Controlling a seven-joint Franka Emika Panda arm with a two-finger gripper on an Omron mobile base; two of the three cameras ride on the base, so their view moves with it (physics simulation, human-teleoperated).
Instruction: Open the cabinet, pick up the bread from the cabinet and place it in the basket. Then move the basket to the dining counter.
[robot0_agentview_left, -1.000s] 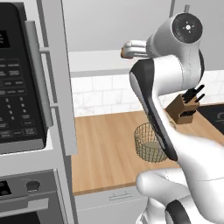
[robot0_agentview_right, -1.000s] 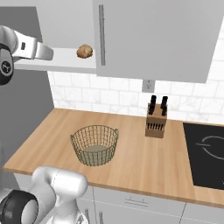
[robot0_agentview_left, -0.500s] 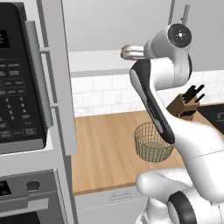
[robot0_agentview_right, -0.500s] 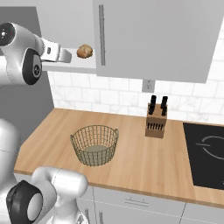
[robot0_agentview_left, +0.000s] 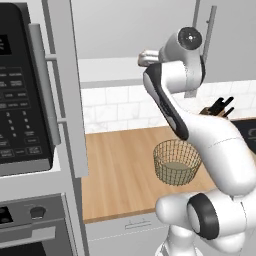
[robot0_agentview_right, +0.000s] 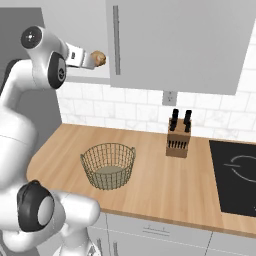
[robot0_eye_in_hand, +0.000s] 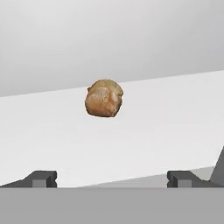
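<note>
The cabinet (robot0_agentview_right: 175, 45) has its wide grey door swung aside, baring a white shelf. On that shelf sits the bread (robot0_agentview_right: 99, 59), a small tan-brown loaf. My gripper (robot0_agentview_right: 89, 59) is up at shelf height, just left of the loaf and pointing at it. In the hand view the bread (robot0_eye_in_hand: 104, 98) lies a short way ahead, a little left of centre, and my gripper (robot0_eye_in_hand: 112, 179) is open with nothing between the fingertips (robot0_eye_in_hand: 43, 178). The wire basket (robot0_agentview_right: 90, 170) stands empty on the wood worktop below; in the left base view the basket (robot0_agentview_left: 165, 170) is partly behind my arm. The dining counter is out of view.
A knife block (robot0_agentview_right: 178, 140) stands by the tiled backsplash, right of the basket. A black cooktop (robot0_agentview_right: 235, 170) is set into the worktop (robot0_agentview_right: 160, 185) at far right. A black microwave (robot0_agentview_left: 20, 90) and an oven (robot0_agentview_left: 30, 220) fill the tall unit on the left.
The arm has reached further toward the shelf, carrying the open gripper closer to the bread. Basket and bread have not moved.
</note>
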